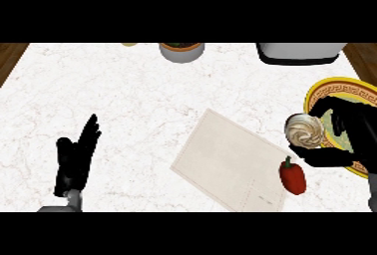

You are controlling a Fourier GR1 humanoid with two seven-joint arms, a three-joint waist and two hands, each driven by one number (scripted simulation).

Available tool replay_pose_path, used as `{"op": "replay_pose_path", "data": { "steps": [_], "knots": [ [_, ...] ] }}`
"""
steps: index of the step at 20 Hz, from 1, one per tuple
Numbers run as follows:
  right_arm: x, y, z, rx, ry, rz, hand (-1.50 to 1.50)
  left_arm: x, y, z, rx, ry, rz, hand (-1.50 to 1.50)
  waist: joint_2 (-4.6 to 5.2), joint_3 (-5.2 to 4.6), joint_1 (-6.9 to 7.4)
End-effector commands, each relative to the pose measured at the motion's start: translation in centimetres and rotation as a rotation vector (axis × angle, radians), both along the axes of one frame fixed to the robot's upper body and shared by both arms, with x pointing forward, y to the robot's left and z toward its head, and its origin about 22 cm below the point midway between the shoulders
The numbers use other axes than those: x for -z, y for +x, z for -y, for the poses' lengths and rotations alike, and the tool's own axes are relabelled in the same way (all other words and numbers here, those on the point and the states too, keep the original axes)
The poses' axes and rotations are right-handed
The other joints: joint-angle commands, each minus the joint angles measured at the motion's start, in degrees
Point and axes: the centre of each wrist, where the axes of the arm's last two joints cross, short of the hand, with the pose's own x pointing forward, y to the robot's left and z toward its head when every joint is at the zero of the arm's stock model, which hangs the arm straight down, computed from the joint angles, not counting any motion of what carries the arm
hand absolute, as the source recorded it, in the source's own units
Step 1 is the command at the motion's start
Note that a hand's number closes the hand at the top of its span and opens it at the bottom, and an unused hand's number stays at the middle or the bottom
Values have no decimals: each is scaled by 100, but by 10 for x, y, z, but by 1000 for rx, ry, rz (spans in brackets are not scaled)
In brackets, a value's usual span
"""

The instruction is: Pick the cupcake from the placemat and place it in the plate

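Right robot hand [346,137] curls around the cupcake [303,130] at the plate's [335,85] left rim, beyond the placemat [221,157]; left robot hand [74,159] rests open on the marble tabletop [110,89], fingers straight

The white marble counter [132,84] carried a beige placemat [221,154] lying askew, a red pepper [292,177] at the placemat's right corner, a yellow-rimmed plate [331,88] at the right edge, and a grey pot [181,52] at the far edge.
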Motion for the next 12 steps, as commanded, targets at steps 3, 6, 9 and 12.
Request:
{"op": "replay_pose_path", "data": {
  "steps": [3,6,9,12],
  "knots": [
    [-36,-14,40,166,42,143,150,6,-4,7,18,0,0,0,19,1,51],
    [-34,6,49,248,90,144,150,-8,18,-8,15,-9,-7,0,36,1,104],
    [-54,21,84,304,106,109,150,-3,6,6,24,-6,19,0,39,2,158],
    [-26,24,101,326,108,97,150,20,-10,4,32,3,4,0,44,2,147]
  ]
}}
